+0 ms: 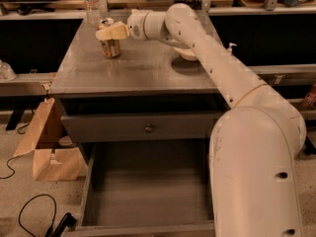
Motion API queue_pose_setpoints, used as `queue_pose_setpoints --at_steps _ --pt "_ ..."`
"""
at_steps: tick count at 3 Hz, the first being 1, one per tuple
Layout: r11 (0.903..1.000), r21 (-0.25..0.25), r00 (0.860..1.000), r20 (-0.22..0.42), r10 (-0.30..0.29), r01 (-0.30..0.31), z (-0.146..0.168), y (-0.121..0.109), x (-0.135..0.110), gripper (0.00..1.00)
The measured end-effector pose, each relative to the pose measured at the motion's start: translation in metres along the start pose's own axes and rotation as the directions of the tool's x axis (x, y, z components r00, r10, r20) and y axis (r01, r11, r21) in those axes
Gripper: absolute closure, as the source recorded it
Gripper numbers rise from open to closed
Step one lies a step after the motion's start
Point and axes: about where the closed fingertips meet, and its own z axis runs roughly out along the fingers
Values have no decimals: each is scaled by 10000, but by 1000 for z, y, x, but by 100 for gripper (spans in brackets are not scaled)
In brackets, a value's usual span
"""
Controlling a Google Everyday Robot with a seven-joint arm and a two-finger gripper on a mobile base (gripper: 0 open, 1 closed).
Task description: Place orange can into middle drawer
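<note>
The orange can (110,48) stands upright at the back left of the grey cabinet top (133,70). My gripper (109,32) is at the can's upper part, its pale fingers covering the upper middle of the can. The middle drawer (148,191) is pulled out wide below, a deep grey box with a bare flat floor. My white arm (222,78) reaches from the right foreground across the cabinet and hides the drawer's right side.
A clear plastic bottle (91,6) stands behind the can. A white bowl (185,54) sits on the top, partly behind my arm. A shallower drawer front with a round knob (148,128) is above the open drawer. A brown paper bag (47,144) and a black cable (29,216) lie on the floor at left.
</note>
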Motion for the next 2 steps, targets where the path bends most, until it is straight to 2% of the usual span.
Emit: queue_pose_setpoints --at_steps 1,2 --pt "9979 -248 9980 192 606 -601 20 9 17 18" --pt "9961 -472 9951 621 774 -745 30 20 17 41"
